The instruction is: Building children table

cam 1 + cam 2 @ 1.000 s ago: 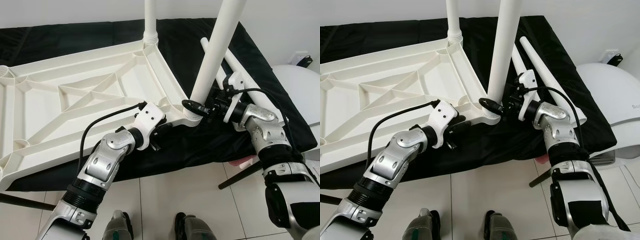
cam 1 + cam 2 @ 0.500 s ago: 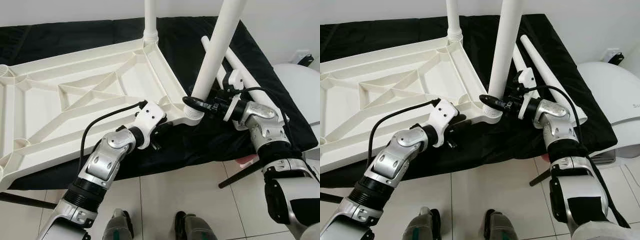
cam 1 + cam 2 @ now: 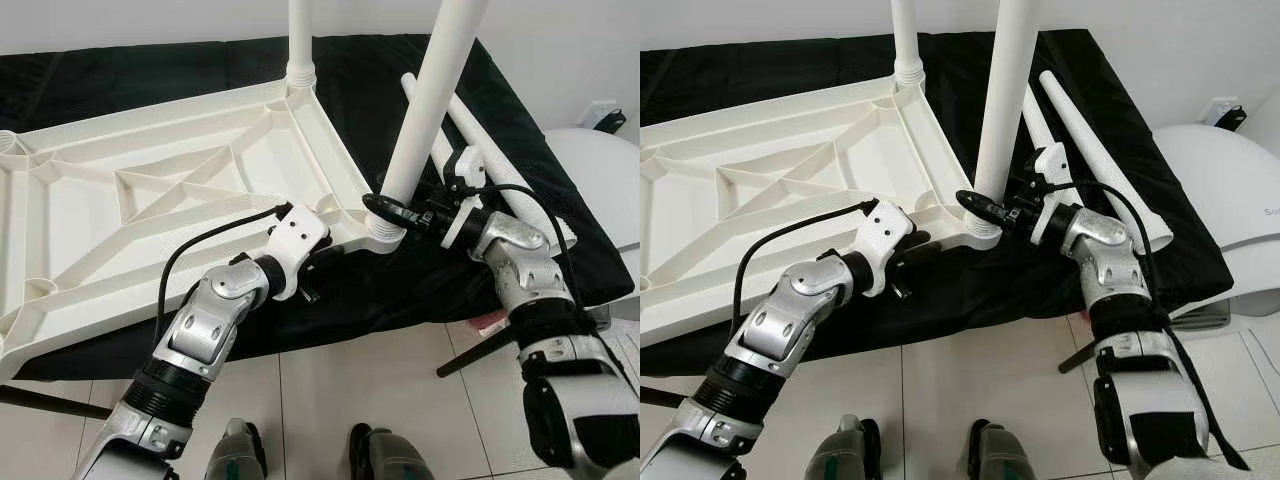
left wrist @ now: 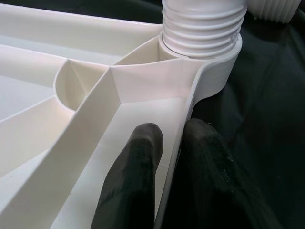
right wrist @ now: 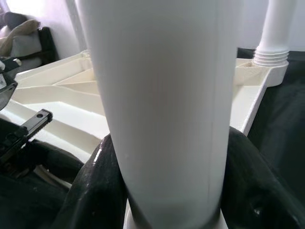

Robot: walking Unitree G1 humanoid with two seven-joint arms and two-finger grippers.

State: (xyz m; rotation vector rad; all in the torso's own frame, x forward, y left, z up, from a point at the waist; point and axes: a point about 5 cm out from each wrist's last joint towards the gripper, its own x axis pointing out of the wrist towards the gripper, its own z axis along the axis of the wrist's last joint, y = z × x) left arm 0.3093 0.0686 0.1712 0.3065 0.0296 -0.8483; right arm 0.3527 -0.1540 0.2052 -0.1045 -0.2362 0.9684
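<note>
Left eye view: upturned white tabletop [image 3: 150, 200] lies rib-side up on a desk [image 3: 560, 250] draped in black cloth. One leg [image 3: 300, 40] stands in the far corner socket; a second leg [image 3: 430, 100] rises, leaning a little, from the near corner socket [image 3: 385, 235]. Two spare legs [image 3: 500, 160] lie on the cloth just beside it.

Right eye view: right end effector [image 3: 985, 208] circles the base of the near leg, fingers wrapped round it — clamped on the leg. Left end effector [image 3: 915, 248] reaches to the tabletop's near edge, close by the same corner.

Left wrist view: two black fingers [image 4: 138, 186] pinch the thin rim of the tabletop, one inside, one outside — closed on the rim. Ribbed thread of the leg sits in the socket just ahead.

Right wrist view: white leg fills the middle, a black finger [image 5: 95, 191] hugging each side of it.

Doing it well: a judgement — hold the rim firm so the top cannot swivel, bring the leg upright over its socket, then turn it steadily so the thread bites evenly and not crooked.

Changed since a second ago: right wrist has rolled and the forearm has swung nearer the corner; its fingers reach further round the leg. The left arm has hardly moved.
</note>
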